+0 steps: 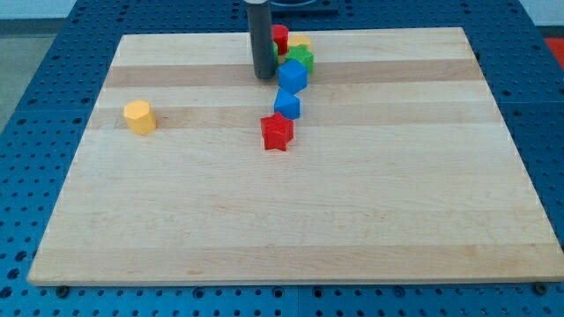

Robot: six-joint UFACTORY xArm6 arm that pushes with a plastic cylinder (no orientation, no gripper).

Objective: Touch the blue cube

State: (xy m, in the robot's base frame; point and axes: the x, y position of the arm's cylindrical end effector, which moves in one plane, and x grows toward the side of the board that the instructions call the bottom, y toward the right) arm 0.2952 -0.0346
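Observation:
A blue cube [292,76] sits near the view's top middle of the wooden board [291,220]. A second, smaller blue block [287,105] lies just below it, and a red star block [277,132] below that. My tip [264,76] is the lower end of the dark rod, standing just to the left of the blue cube, very close to it; I cannot tell if they touch. Behind the cube are a green star block [300,59], a yellow block [300,42] and a red cylinder [280,38], partly hidden by the rod.
A yellow hexagonal block [139,116] stands alone at the view's left. The board lies on a blue perforated table [44,53].

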